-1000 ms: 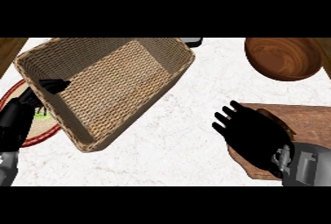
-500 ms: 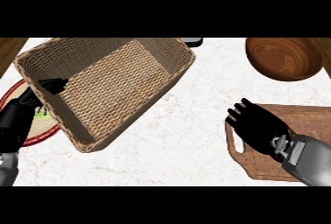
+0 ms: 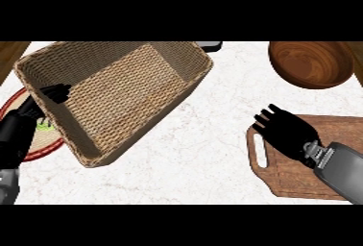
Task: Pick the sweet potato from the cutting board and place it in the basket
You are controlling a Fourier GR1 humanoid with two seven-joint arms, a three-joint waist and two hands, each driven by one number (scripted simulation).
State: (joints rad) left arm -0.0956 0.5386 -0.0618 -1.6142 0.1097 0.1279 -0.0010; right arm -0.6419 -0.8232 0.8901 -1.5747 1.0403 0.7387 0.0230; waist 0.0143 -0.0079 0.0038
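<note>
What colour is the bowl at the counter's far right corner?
Reddish-brown wood grain, seen in the head view: the bowl.

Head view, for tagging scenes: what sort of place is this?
Most likely a kitchen counter: a pale marbled top carrying a wooden cutting board, a wooden bowl and a wicker basket.

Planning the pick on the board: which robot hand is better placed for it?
Right. The right robot hand is open over the brown wooden cutting board. The left robot hand is at the woven wicker basket, across the counter. The sweet potato is not visible.
</note>
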